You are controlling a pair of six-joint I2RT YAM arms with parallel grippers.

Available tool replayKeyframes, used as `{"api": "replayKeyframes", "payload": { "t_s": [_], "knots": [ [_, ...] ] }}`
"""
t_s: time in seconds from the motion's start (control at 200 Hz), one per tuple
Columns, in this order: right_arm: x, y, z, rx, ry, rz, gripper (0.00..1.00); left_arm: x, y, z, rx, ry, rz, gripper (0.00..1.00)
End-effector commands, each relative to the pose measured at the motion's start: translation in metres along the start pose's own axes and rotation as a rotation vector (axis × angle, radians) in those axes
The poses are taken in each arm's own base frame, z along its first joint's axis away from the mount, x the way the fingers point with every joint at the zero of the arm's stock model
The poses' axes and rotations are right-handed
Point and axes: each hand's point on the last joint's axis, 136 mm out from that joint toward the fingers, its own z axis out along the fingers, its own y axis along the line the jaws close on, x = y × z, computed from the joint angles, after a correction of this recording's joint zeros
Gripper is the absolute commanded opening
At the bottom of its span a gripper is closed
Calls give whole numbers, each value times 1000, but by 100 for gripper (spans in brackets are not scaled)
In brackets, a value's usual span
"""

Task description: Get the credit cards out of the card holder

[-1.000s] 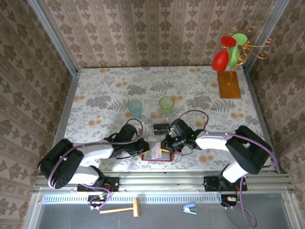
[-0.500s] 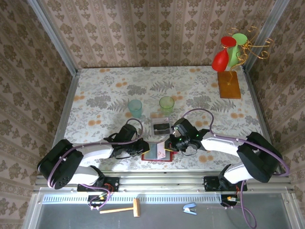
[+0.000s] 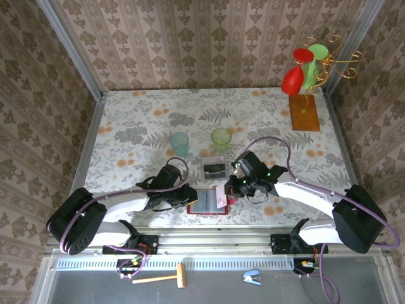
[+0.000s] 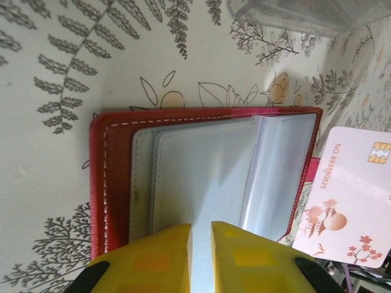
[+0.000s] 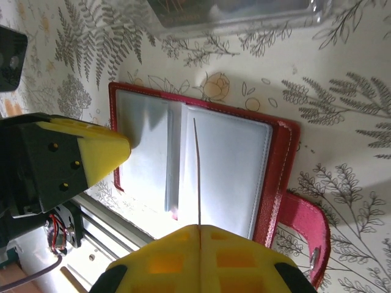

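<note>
The card holder (image 3: 205,213) lies open near the table's front edge, a dark-red cover (image 4: 101,183) with grey pockets and a tab (image 5: 305,238). My left gripper (image 3: 190,199) comes in from its left. Its yellow fingers are nearly together (image 4: 201,227) on the pockets, and a grey pocket leaf runs into the slit between them. My right gripper (image 3: 229,189) is shut (image 5: 199,227) on one of the credit cards. That credit card (image 4: 348,201) is pinkish-white with a chip, held upright and edge-on (image 5: 197,177) above the holder's right half, free of the pockets.
A clear plastic box (image 3: 214,166) sits just behind the holder. Further back stand a teal cup (image 3: 179,142) and a green cup (image 3: 221,137). A wooden stand with goblets (image 3: 304,111) is at the back right. The table's metal rail (image 3: 215,235) runs close in front.
My right gripper has pulled back to the right with the card, drawing it off the pockets. The left gripper has stayed on the holder.
</note>
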Motion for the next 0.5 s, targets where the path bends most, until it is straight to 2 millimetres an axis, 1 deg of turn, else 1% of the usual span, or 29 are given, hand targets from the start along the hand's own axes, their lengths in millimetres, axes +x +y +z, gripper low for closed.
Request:
{"api": "replayKeyframes", "payload": {
  "t_s": [0.0,0.165,0.195,0.22,0.285,0.45,0.46,0.495],
  "knots": [
    [-7,3,-18,38,-16,-109,0,-4,-10,-6,6,-22,10,17],
    [-17,12,-30,60,-8,-270,0,-8,-15,-14,14,-46,20,18],
    [-21,15,-31,58,-16,-306,0,-9,-15,-15,14,-49,20,18],
    [-20,12,-33,74,1,-322,0,-10,-16,-16,15,-53,23,18],
    [-26,12,-36,89,9,-370,0,-13,-17,-19,20,-64,22,19],
    [-36,16,-39,110,59,-533,0,-24,-19,-31,38,-108,22,20],
    [-36,13,-35,118,76,-540,0,-25,-19,-31,38,-110,20,20],
    [-38,12,-33,129,93,-582,0,-28,-20,-34,44,-118,23,20]
  ]
}}
